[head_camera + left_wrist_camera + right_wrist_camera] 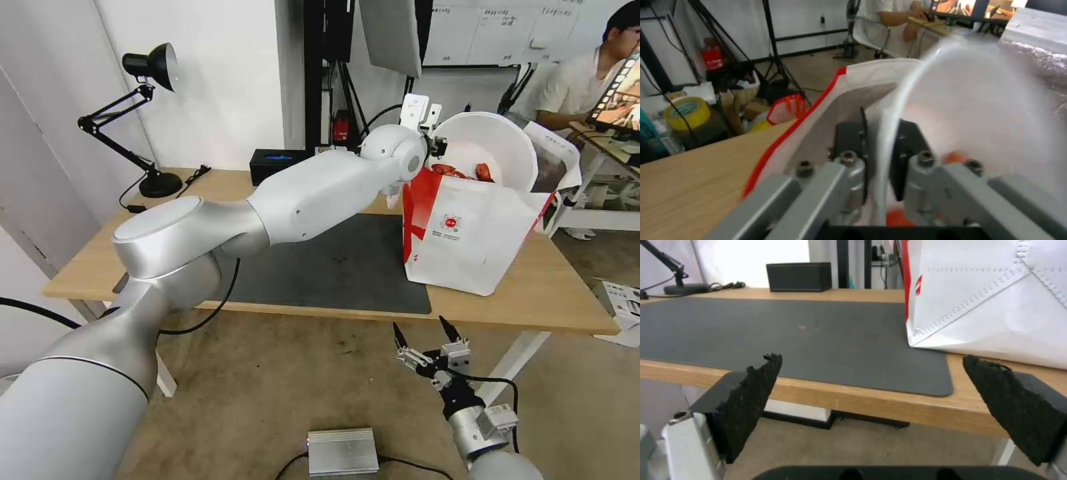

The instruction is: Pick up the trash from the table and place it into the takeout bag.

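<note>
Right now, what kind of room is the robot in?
Probably an office or lab. There is a wooden table with a black desk lamp, a whiteboard on the wall, and a person working at a screen behind.

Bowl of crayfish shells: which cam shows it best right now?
Head view. The white bowl shows whole, tipped over the takeout bag mouth with red shells visible, left gripper at its rim. Left wrist view shows just the blurred rim pinched between the fingers. Right wrist view catches only the bag's side.
</note>
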You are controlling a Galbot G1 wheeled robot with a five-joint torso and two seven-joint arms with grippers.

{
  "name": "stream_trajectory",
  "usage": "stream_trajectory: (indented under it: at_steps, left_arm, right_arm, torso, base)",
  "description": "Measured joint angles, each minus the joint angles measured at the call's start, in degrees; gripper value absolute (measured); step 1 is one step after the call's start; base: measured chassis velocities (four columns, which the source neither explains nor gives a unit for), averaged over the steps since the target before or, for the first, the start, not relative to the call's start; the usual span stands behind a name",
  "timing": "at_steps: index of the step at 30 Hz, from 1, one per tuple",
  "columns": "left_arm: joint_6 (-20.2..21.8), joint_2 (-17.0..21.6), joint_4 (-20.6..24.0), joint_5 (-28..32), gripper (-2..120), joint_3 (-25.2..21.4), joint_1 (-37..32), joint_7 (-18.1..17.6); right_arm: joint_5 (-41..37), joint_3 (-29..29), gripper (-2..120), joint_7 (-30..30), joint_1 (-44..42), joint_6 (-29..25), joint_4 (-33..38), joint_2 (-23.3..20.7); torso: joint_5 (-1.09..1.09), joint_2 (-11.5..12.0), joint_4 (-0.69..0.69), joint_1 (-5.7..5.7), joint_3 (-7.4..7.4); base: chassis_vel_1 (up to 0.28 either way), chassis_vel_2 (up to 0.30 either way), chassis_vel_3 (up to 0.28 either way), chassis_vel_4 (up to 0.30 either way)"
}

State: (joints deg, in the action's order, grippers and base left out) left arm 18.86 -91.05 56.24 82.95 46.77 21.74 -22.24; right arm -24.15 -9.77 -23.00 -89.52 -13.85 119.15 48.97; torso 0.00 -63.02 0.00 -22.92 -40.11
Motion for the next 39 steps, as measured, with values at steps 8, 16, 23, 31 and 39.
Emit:
stream_trajectory:
  at_steps: [8, 16, 23, 31, 39]
  left_arm:
    - [0.0, 0.4, 1.3, 0.3, 49, 0.1, 0.6, -1.1]
    - [-0.3, 2.0, 3.6, 0.7, 72, -0.5, 0.9, -2.2]
    - [-4.0, 8.0, 10.1, 0.6, 97, -0.1, 0.6, -3.8]
    - [-15.5, 20.2, 22.3, -10.9, 100, 2.6, -3.2, -4.4]
    - [-22.9, 35.3, 34.2, -21.2, 100, -3.1, -14.7, -4.6]
  right_arm:
    - [0.0, 0.0, 100, 0.0, 0.0, 0.0, 0.0, 0.0]
    - [0.0, 0.0, 100, 0.0, 0.0, 0.0, 0.0, 0.0]
    - [0.0, 0.0, 100, 0.0, 0.0, 0.0, 0.0, 0.0]
    - [0.0, 0.0, 100, 0.0, 0.0, 0.0, 0.0, 0.0]
    - [0.0, 0.0, 100, 0.0, 0.0, 0.0, 0.0, 0.0]
  torso:
    - [0.00, 0.0, 0.00, 0.00, 0.00]
    - [0.00, 0.0, 0.00, 0.00, 0.00]
    - [-0.01, 0.0, 0.00, 0.00, 0.01]
    - [-0.02, 0.0, 0.01, 0.00, 0.00]
    - [-0.02, 0.0, -0.01, 0.00, 0.01]
  base:
    - [0.000, 0.000, 0.000, 0.000]
    - [0.000, 0.000, 0.000, 0.000]
    - [0.000, 0.000, 0.000, 0.000]
    - [0.000, 0.000, 0.000, 0.000]
    - [0.000, 0.000, 0.000, 0.000]
